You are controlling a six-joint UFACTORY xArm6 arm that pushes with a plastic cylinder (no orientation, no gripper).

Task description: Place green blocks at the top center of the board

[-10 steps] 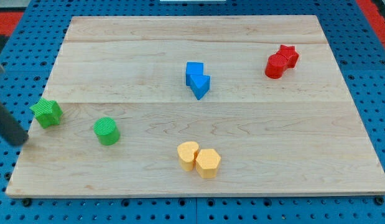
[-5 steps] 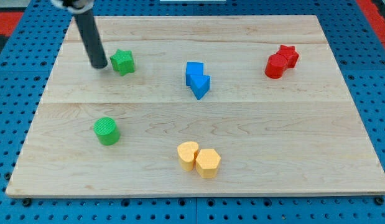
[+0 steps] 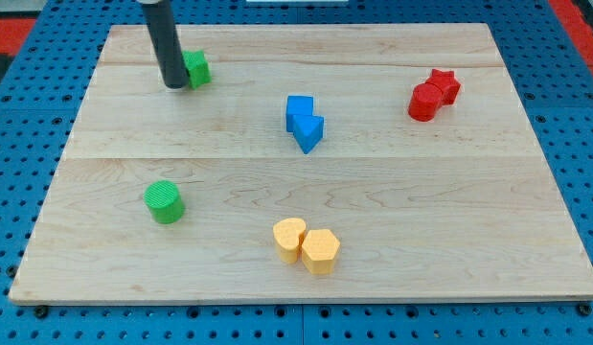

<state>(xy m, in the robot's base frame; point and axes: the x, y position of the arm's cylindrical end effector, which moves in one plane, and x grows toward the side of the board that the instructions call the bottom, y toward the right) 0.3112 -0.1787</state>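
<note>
A green star block (image 3: 196, 68) lies near the board's upper left, partly hidden by my rod. My tip (image 3: 173, 84) rests on the board touching the star's left side. A green cylinder (image 3: 165, 202) stands at the lower left, well below the tip and apart from it.
Two blue blocks (image 3: 304, 123) sit together at the centre. A red star and red cylinder (image 3: 433, 95) touch at the upper right. Two yellow blocks (image 3: 307, 245) touch near the view's bottom centre. The wooden board (image 3: 449, 240) lies on a blue pegboard.
The green star has gone from the left edge up and right to the upper left. My tip has followed it, staying on its left side. The other blocks have not moved.
</note>
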